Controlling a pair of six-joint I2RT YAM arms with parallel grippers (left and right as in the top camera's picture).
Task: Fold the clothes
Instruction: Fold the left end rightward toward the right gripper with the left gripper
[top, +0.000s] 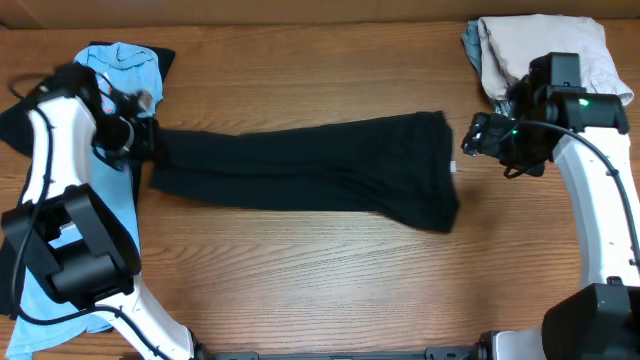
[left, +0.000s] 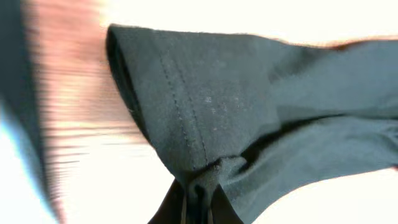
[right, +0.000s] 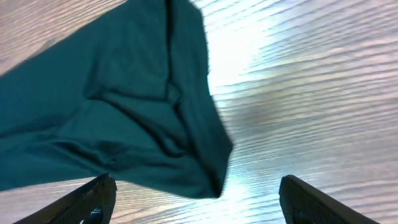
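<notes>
Clothes are lying in three places on the wooden table (top: 300, 300), and none of them is looking finished. Nearest the robot, on the left side, a light blue T-shirt (top: 125, 60) is spreading flat under the left arm and reaching on toward the far left corner; I am judging it unfolded.

Across the middle, the black T-shirt (top: 300, 165) is stretching as one long, gathered band from left to right. The left gripper (left: 196, 199) is pinching its left end, with the cloth bunching tightly between the pressed-together fingers and lifting slightly off the wood. At the other end, the right gripper (right: 199, 190) is hovering just beside the wider hem with its fingers (right: 87, 199) spread wide and nothing between them. A small white label (top: 452, 166) is showing at that edge.

Farthest away, in the far right corner, a crumpled pale pile (top: 550, 45) is sitting with a grey-blue piece at its left edge.

By my reading, the black shirt is being narrowed lengthwise, so crosswise folds and the other garments are remaining.

Counting: two arms, two grippers, two black garments, one blue shirt, and one pile whose garments I cannot count.
</notes>
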